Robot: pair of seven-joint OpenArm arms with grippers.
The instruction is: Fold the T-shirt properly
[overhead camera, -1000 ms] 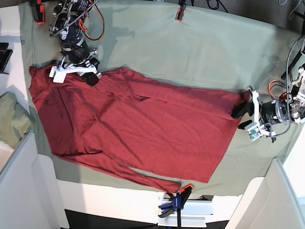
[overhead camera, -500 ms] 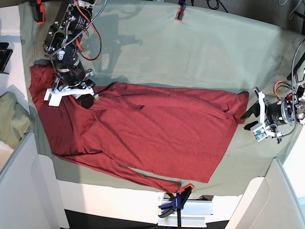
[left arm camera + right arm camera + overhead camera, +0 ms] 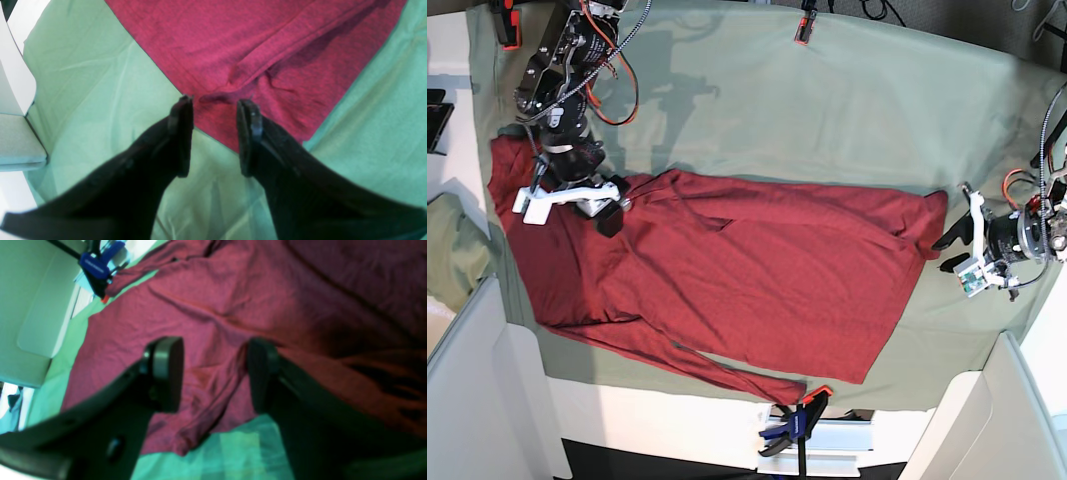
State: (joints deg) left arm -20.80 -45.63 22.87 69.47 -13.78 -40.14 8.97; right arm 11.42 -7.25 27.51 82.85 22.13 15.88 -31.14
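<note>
i see right gripper (image 3: 213,373) fingers apart, nothing between, hovering over rumpled t-shirt (image 3: 727,280) near collar end. left gripper (image 3: 213,133) fingers apart, empty, at hem corner over pale green cloth (image 3: 827,100). t-shirt spread flat across worktop. blue clamp (image 3: 795,425) at front edge, bundled green cloth (image 3: 452,250) aside.

One dark red T-shirt (image 3: 727,270), two robot hands, left (image 3: 954,248) and right (image 3: 577,205), three clamps on one bench (image 3: 847,110).
</note>
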